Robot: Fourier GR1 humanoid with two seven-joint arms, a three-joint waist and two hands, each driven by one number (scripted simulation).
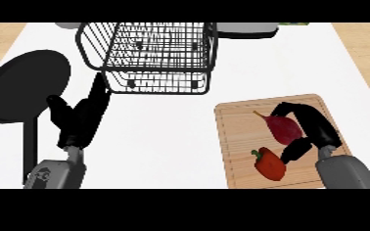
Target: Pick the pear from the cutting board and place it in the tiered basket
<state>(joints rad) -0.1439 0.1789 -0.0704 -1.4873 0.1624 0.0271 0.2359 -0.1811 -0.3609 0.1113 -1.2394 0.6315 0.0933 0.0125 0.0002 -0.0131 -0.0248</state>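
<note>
We are at the grasp: our right hand (312, 133) curls round the dark red pear (283, 128) on the cutting board (239, 142), lower right (pepper (269, 164) alongside). Next we lift toward the tiered basket (155, 54), upper centre.

White counter top (166, 142), wood-toned edges at both far corners, even light, soft shadows
</note>
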